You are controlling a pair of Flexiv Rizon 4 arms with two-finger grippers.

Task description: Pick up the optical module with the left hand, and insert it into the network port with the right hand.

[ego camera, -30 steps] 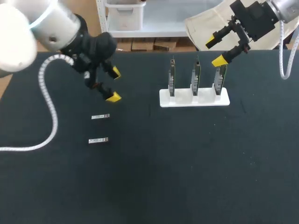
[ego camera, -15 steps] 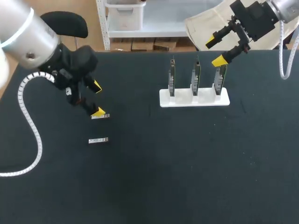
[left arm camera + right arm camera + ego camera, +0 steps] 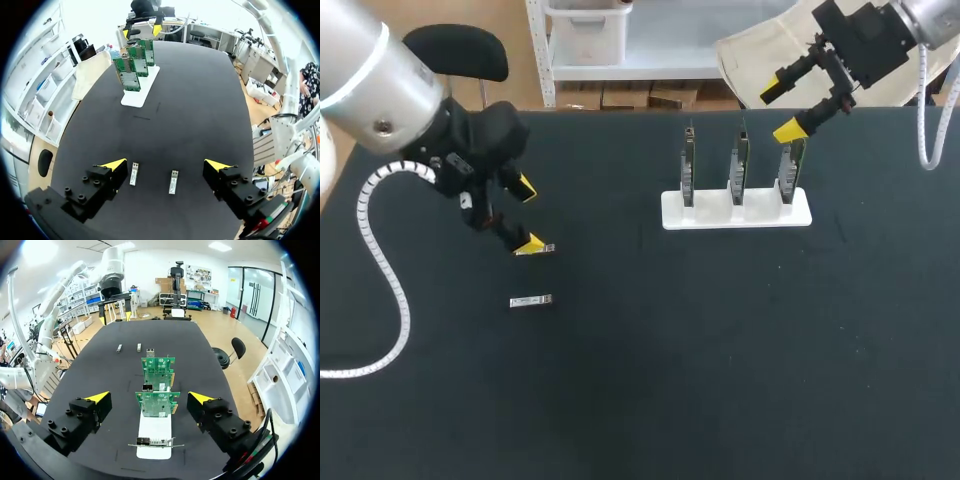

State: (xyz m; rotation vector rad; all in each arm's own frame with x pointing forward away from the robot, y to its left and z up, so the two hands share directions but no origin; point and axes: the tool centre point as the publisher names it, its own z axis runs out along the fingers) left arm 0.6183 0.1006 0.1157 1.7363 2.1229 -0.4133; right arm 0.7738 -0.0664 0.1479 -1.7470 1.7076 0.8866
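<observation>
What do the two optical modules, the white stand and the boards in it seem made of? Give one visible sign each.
Optical modules: probably metal, silvery with a dull sheen. White stand: likely plastic, smooth matt white, though painted material is possible. Boards: apparently green circuit laminate carrying small components.

Your left gripper is well above the black table, fingers spread, still clear of an optical module. A second module lies apart. Your right gripper, fingers spread, hangs above the rightmost board in the white stand.
</observation>
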